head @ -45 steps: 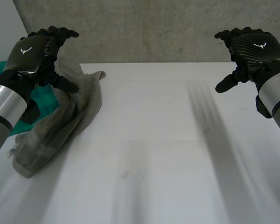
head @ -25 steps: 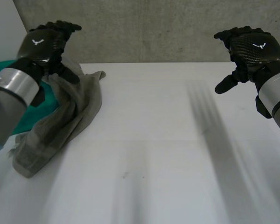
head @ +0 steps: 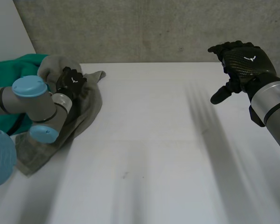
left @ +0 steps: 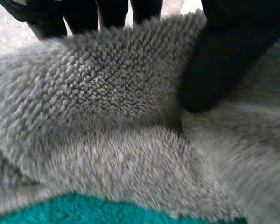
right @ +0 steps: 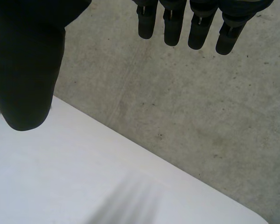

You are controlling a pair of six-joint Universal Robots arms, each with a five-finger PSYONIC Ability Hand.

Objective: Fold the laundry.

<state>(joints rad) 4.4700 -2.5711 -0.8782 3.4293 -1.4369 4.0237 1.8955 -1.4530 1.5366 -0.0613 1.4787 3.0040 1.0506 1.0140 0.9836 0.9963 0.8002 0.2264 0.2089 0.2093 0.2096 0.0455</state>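
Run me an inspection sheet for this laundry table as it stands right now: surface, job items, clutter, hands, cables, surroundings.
Surface: white table; the laundry sits at its far left corner.
Job's things: grey towel, bunched up with one part raised in a hump; green cloth right beside it at the table's left edge.
Clutter: nothing seen.
Hands: left hand on the towel's hump, thumb and fingers pinching a fold; right hand raised over the table's right side, fingers relaxed, holding nothing.
Cables: nothing seen.
Surroundings: grey concrete floor beyond the table.
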